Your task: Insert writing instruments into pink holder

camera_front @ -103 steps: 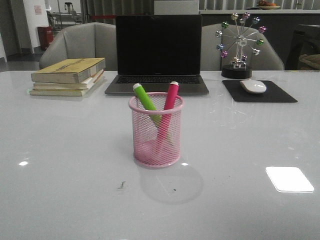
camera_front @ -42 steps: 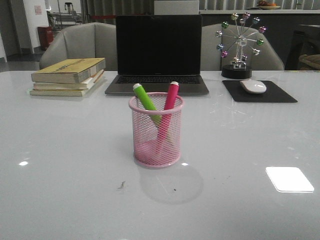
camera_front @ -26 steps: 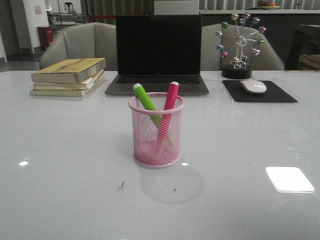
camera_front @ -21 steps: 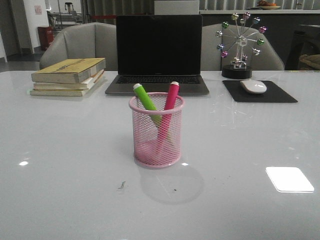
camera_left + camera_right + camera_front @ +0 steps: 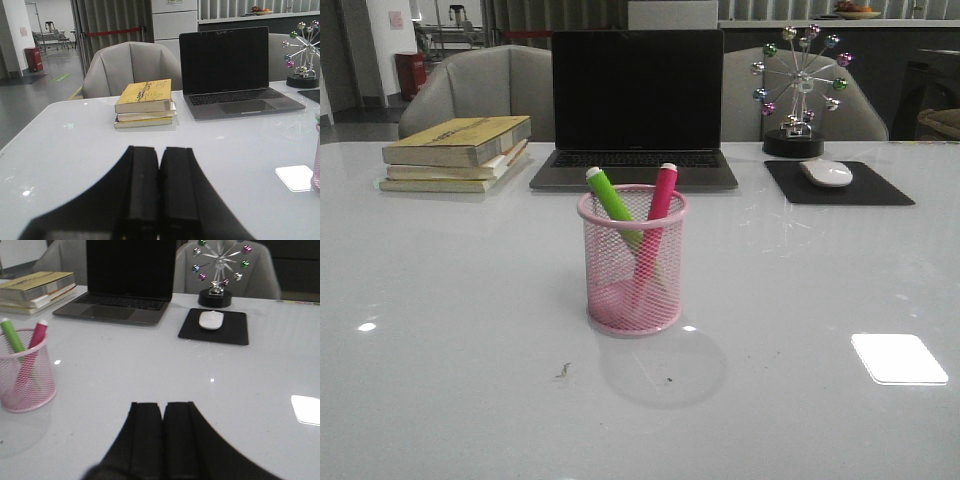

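Both markers are in, operator: the lime green marker (image 5: pixel 612 196) and the magenta marker (image 5: pixel 660 196) lean crossed inside the pink holder (image 5: pixel 632 262), tips poking above its rim. Your left gripper (image 5: pixel 159 190) is pressed closed on nothing, and the holder sits well off to its right, just a sliver at the edge of that wrist view. Your right gripper (image 5: pixel 163 432) is closed and empty too, with the holder (image 5: pixel 26 371) ahead and off to its left, well apart. I'd call the insertion step done. No loose pen shows on the table (image 5: pixel 470 330), so the next move asks only that you keep both arms clear of the cup
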`<move>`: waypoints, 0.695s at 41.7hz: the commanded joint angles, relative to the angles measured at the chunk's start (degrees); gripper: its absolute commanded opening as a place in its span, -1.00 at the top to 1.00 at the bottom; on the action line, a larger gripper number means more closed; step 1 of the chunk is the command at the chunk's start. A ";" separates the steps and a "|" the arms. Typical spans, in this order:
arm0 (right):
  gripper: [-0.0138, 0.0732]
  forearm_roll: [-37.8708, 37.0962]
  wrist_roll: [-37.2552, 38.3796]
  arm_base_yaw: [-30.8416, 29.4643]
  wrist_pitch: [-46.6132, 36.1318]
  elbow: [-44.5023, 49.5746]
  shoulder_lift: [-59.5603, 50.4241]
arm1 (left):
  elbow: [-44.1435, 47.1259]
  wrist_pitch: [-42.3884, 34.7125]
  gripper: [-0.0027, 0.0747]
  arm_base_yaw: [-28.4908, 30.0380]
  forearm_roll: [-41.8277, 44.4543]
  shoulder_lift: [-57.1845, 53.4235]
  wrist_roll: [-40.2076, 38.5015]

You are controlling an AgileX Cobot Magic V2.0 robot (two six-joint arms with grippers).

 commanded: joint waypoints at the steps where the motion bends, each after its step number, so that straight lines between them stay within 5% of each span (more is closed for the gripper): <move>1: 0.55 1.78 -0.36 -3.22 -9.36 1.66 -2.72 | 0.27 -5.23 0.68 -0.08 -0.46 -1.08 -0.02; 29: 0.55 0.82 -0.36 -6.00 -11.67 1.47 -3.03 | 0.27 -5.23 0.68 -0.08 -0.46 -1.08 -0.02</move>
